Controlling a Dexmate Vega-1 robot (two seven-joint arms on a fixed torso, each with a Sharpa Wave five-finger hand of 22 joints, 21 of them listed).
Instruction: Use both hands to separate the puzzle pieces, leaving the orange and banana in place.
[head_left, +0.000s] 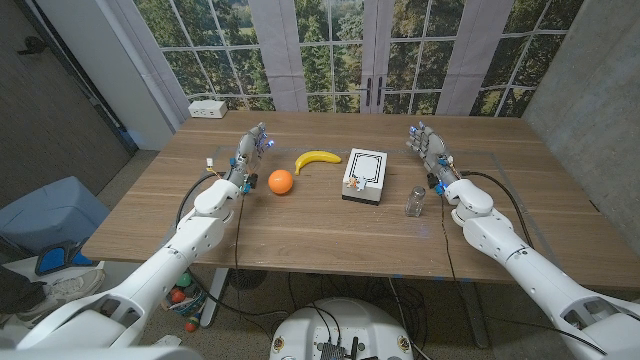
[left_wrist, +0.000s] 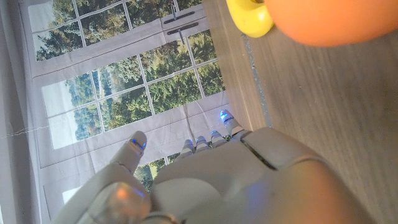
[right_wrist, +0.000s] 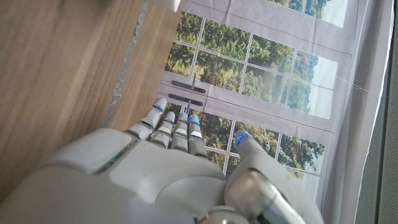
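Note:
A white square puzzle block (head_left: 364, 175) with a black outline on top sits mid-table. The orange (head_left: 281, 181) lies to its left, with the yellow banana (head_left: 317, 158) just behind, between the two. My left hand (head_left: 250, 150) stands left of the orange with fingers straight and apart, holding nothing. My right hand (head_left: 427, 147) stands to the right of the puzzle block, fingers extended, empty. The left wrist view shows the left hand (left_wrist: 205, 180), the orange (left_wrist: 329, 22) and the banana's tip (left_wrist: 250, 17). The right hand (right_wrist: 168, 168) appears over bare wood in its own wrist view.
A small clear glass shaker (head_left: 415, 201) stands right of the puzzle block, near my right forearm. A white power strip (head_left: 208, 108) lies at the table's far left corner. Windows rise behind the wooden table (head_left: 300, 240).

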